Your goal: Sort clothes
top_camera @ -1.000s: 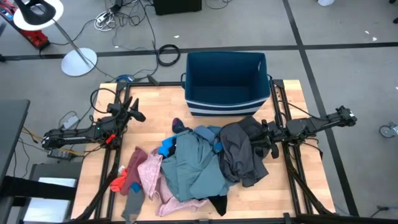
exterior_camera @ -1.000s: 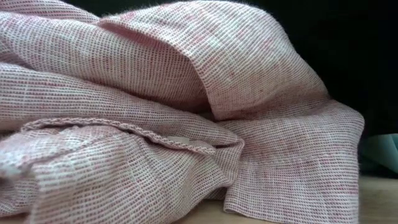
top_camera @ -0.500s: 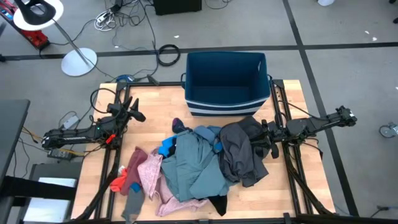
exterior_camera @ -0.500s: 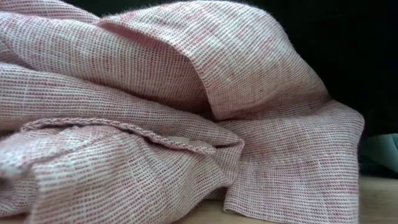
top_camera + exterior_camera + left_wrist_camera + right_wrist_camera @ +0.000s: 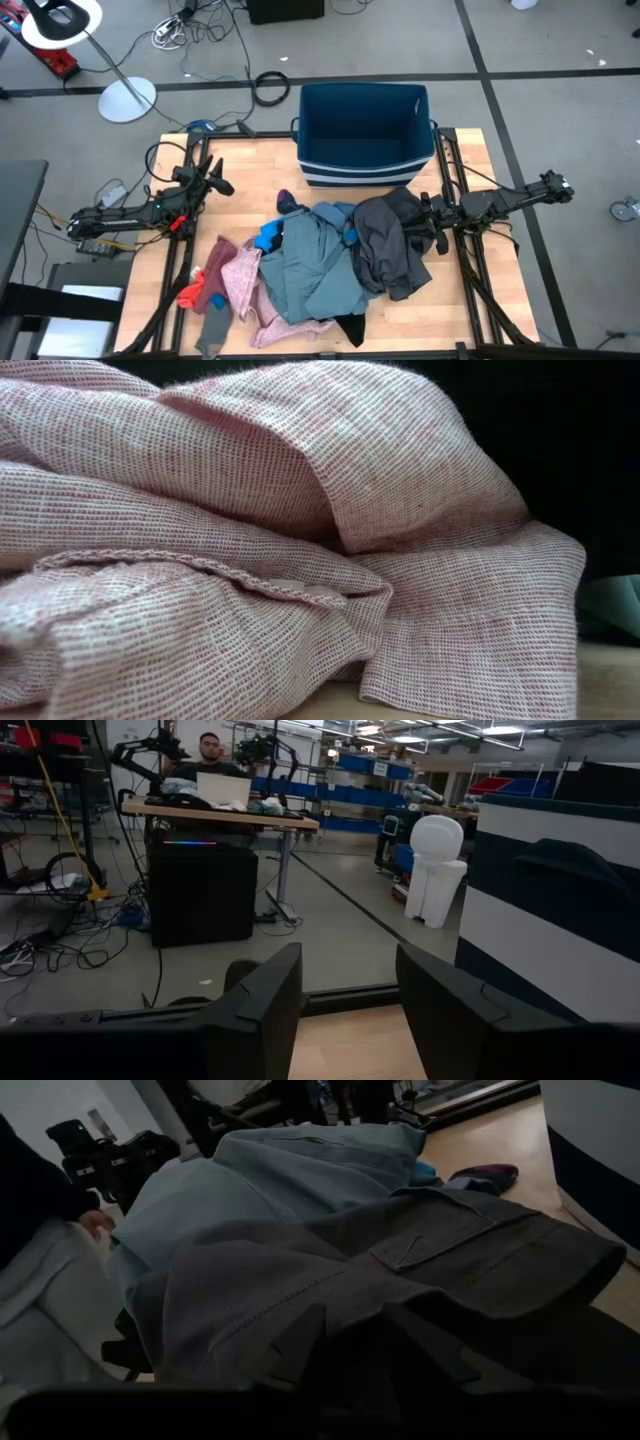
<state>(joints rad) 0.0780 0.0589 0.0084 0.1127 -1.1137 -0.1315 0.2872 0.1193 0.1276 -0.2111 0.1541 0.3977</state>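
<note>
The clothes lie in a pile on the wooden table's near half: a teal-grey garment (image 5: 315, 265) in the middle, a dark grey one (image 5: 385, 245) to its right, and a pink one (image 5: 245, 285), which fills the low view (image 5: 250, 540). There are also a bright blue piece (image 5: 268, 238), a red-orange piece (image 5: 190, 295) and a black piece (image 5: 350, 325). My right gripper (image 5: 425, 222) is open at the dark grey garment's right edge, which lies right before its fingers (image 5: 380, 1270). My left gripper (image 5: 215, 180) is open and empty, left of the pile (image 5: 350, 1010). My right gripper points level from the table's right at the dark grey garment's right edge (image 5: 400, 1320). Dark cloth shows between its spread fingers. I cannot tell whether the fingers touch it.
A dark blue bin with white stripes (image 5: 365, 135) stands at the table's far edge, and also shows in the left wrist view (image 5: 550, 900). A small dark sock (image 5: 287, 200) lies before it. Bare wood lies at the far left (image 5: 250, 170). A person sits at a desk far behind (image 5: 210, 745).
</note>
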